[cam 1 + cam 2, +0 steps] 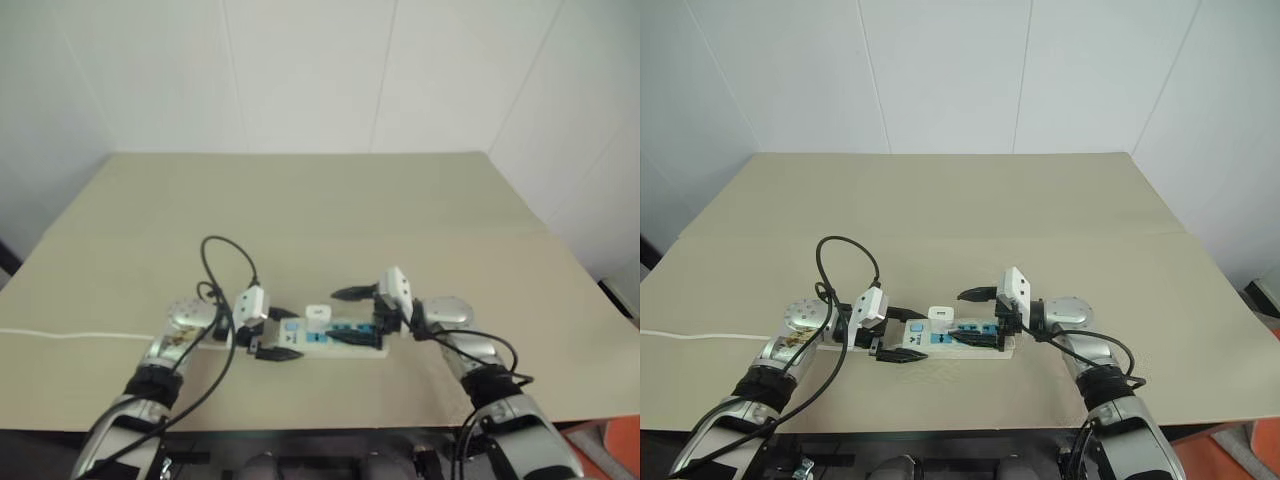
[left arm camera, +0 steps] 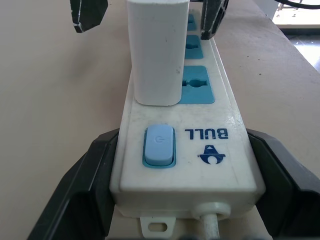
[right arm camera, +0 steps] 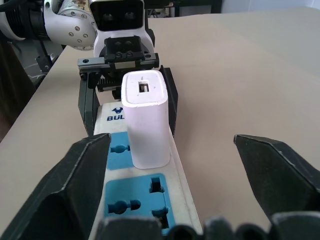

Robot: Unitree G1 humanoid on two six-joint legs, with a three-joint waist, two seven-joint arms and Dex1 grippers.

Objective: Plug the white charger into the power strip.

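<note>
White charger point(image 3: 145, 118) upright in power strip point(image 2: 200, 155), right tool point(image 3: 175, 190) spread wide.

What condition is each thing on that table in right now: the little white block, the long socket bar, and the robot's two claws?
white charger: standing upright, plugged into the power strip's socket nearest the switch.
power strip: lying flat on the table, clamped at its switch end; other blue sockets free.
left gripper: shut on the power strip, one finger along each side.
right gripper: open, fingers spread wide, holding nothing.
</note>
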